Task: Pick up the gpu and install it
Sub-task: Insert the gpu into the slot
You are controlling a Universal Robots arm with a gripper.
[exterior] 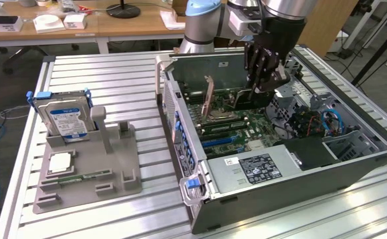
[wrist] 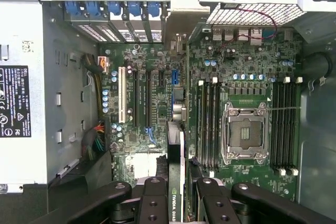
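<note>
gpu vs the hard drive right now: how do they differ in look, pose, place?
The gpu is a thin black card; the hard drive is a thick silver block with a blue label. The gpu hangs edge-on in the gripper above the motherboard inside the computer case; the hard drive stands upright in the gray holder on the table, untouched.

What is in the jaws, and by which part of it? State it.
The gripper holds the gpu edge-on, its jaws clamped on the card's two flat faces near its upper edge, above the open computer case.
</note>
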